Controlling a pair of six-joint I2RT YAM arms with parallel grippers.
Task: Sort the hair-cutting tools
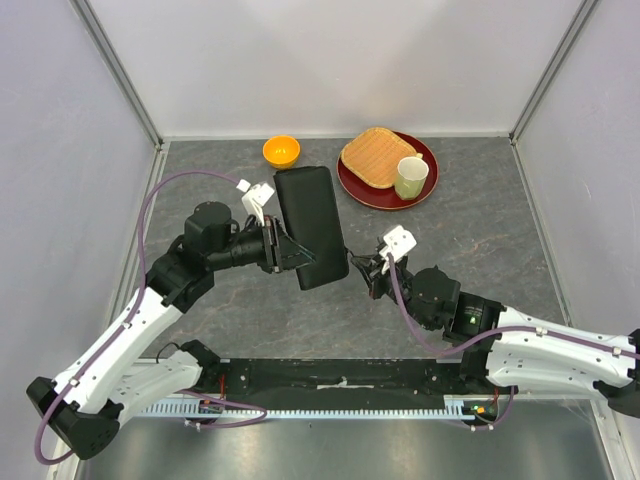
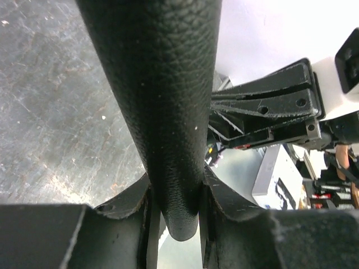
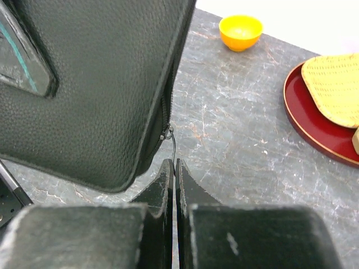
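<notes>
Likely the scissors and combs are hidden inside the black zip case (image 1: 310,225), since none can be seen. The case is held up over the table (image 1: 450,250) by the left gripper (image 1: 285,245), clamped on its edge, so the zip pull (image 3: 168,137) can be tugged by the right gripper (image 3: 174,168), pinched shut on it.

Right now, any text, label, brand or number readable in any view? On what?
No text can be read in any view.
black case: plain grained surface, no logo or label showing.
pale box, in the background of the left wrist view: dark marks, too blurred to read.
</notes>
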